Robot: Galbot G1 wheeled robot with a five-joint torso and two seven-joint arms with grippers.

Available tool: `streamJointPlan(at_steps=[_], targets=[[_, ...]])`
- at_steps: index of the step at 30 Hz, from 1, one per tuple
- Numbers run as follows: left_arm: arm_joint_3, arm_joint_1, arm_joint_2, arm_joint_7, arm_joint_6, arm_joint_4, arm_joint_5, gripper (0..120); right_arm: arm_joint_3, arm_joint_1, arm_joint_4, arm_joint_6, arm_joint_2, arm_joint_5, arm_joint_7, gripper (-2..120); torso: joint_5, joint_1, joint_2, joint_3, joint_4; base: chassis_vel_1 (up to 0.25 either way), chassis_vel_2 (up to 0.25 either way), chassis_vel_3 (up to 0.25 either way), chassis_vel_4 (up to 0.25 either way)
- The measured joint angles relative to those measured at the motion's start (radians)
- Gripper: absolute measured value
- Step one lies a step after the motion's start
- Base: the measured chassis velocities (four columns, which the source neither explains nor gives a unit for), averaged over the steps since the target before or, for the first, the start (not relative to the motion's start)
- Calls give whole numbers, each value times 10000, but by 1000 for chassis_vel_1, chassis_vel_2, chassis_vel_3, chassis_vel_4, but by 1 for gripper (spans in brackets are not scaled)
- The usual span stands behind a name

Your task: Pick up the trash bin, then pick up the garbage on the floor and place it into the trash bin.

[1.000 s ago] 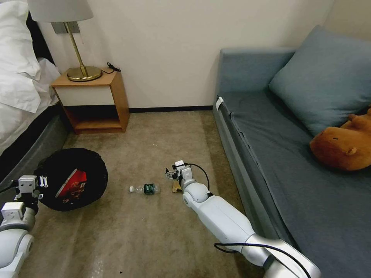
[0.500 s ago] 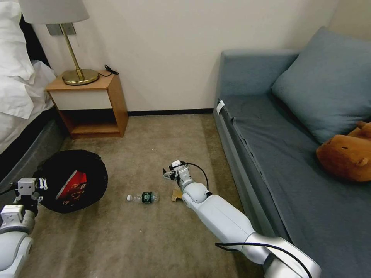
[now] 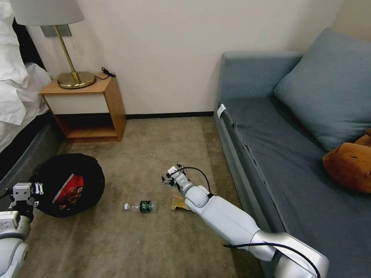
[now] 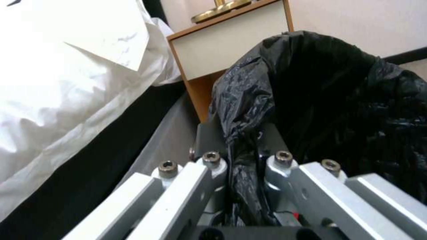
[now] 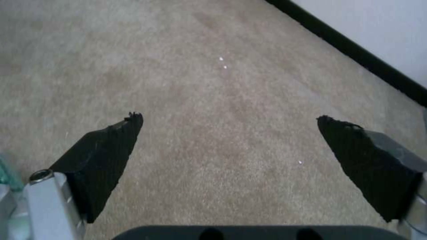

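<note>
Collecting litter is the step in hand: trash bin (image 3: 67,184) is already held by the left gripper (image 4: 242,166), fingers closed onto the bunched black liner at the rim, near the bed's foot edge. A red-and-white wrapper (image 3: 68,185) lies inside it. Right gripper (image 3: 171,178) hovers low over bare carpet (image 5: 213,100), fingers spread wide with nothing between them.

Left on the floor: clear bottle (image 3: 141,206), mid-carpet between bin and sofa (image 3: 270,162); crumpled brown paper (image 3: 178,202), just beside the right forearm, near the sofa's front edge.

My read: the right gripper sits past both pieces, toward the wall, so the next move needs a pull-back and re-aim onto the paper or bottle, then a carry across to the bin mouth.

Room: open carpet between bin and sofa, plus the stretch toward the nightstand (image 3: 83,110). Tight sides are the sofa's front edge on the right and the bed edge behind the bin.
</note>
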Motion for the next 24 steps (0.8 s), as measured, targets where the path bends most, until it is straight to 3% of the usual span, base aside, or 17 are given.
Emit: streamJointPlan(at_steps=[14, 24], targets=[[-106, 104, 65, 98, -163, 181, 5, 5, -1079, 894, -90, -414, -404, -577, -1268, 100, 0, -1, 1, 0, 2, 0, 0, 0, 0], [-119, 144, 10, 157, -232, 227, 37, 5, -1090, 678, -258, -423, -622, -1176, -1927, 100, 0, -1, 1, 0, 0, 0, 0, 0, 0]])
